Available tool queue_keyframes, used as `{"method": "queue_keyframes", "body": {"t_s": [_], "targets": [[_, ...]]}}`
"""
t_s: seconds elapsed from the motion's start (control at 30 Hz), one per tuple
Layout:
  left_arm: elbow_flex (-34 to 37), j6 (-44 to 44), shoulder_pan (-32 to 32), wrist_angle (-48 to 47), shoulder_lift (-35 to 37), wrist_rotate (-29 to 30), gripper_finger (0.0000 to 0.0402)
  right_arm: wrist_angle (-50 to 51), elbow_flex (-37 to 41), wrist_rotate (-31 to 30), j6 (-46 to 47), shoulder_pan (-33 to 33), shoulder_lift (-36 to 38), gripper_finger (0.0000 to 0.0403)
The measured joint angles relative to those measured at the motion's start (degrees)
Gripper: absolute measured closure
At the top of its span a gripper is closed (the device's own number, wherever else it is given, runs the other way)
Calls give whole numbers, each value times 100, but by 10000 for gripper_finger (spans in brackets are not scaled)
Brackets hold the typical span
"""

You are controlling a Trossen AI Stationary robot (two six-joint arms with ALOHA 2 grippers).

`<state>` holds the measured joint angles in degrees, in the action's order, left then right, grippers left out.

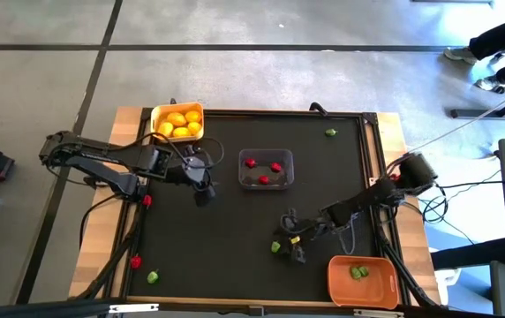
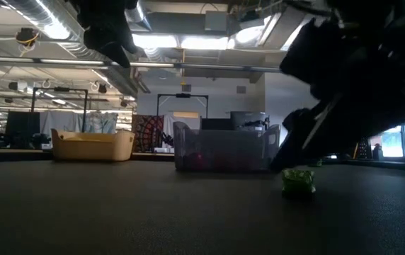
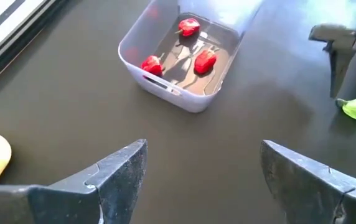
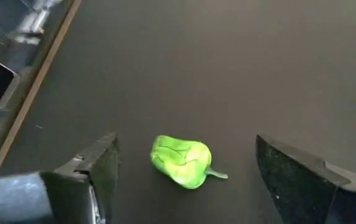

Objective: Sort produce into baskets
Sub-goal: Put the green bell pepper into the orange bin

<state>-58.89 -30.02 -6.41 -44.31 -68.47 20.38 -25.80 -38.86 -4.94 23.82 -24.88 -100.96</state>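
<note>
High view: we see a black table (image 1: 235, 256) carrying three baskets.
Right gripper (image 4: 184, 171): jaws wide, empty, straddling a green pepper (image 4: 181, 162) that lies on the table near the orange basket (image 1: 362, 281).
Left gripper (image 3: 200, 177): jaws wide, empty, between the yellow basket (image 1: 177, 123) of lemons (image 1: 182, 124) and the clear basket (image 3: 181, 102).
Clear basket: we count three red peppers (image 3: 204, 60) inside.
Orange basket: holds green pieces (image 1: 359, 272).
Strays: another green piece (image 1: 330, 132) lies near the far edge, one (image 1: 154, 276) at the near left corner.
</note>
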Motion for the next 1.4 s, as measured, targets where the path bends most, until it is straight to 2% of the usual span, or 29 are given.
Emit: {"method": "queue_keyframes", "body": {"t_s": [0.1,0.2,0.5,0.77,0.97,1.1,1.23,1.4], "targets": [[0,0,-1,-2,0,0,98,30,-239,3,-23,-1,-344,100],[0,48,-1,-7,0,0,98,117,-410,-26,-145,-71,-549,124],[2,103,2,-7,-2,0,98,593,-466,-715,-180,-298,-676,250],[2,144,2,-7,-2,0,98,611,-449,-753,-153,-296,-660,335],[2,114,2,-5,-2,0,98,806,-418,-339,144,-297,-353,350],[5,110,2,11,-2,5,98,1191,-413,48,319,-306,129,351],[7,131,2,9,-2,9,98,2089,-421,286,678,-342,720,352],[7,184,2,42,-2,92,98,3145,-427,289,1083,-536,1531,352]]}}
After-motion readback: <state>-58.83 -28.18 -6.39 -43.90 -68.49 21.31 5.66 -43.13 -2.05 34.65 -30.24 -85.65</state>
